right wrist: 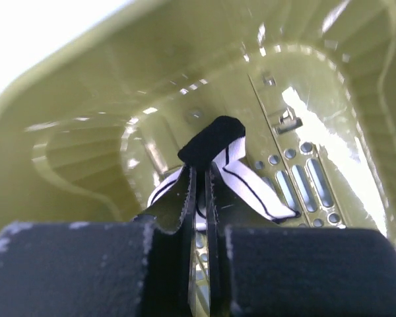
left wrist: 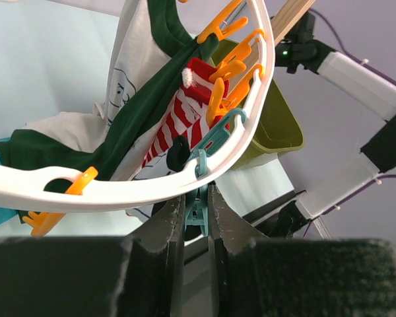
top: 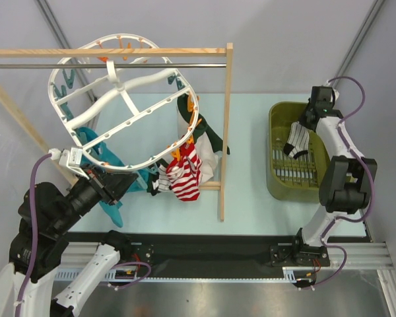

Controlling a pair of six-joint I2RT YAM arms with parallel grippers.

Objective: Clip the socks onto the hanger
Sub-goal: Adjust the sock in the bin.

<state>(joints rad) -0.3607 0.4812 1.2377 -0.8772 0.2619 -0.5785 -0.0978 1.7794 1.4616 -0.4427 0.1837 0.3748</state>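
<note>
**Hanger held, sock gripped in basket**

The left gripper point(left wrist: 197, 197) is pinched tight on a teal clip point(left wrist: 197, 218) under the near rim of the white oval hanger point(top: 61, 99), hung on a wooden rack point(top: 228, 132). A red-and-white sock point(top: 185, 179) hangs clipped at that rim beside a green-and-white garment point(left wrist: 145, 99). The right gripper point(right wrist: 199, 173) is clamped on a black-toed striped sock point(right wrist: 214, 139) inside the olive basket point(top: 273, 152), well apart from the rack's post with pale table point(top: 251, 132) between. Print on the garment is unreadable.

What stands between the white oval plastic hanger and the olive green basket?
Top view: beside the white hanger, the wooden rack's upright post, then bare pale-blue tabletop to the olive basket.
</note>
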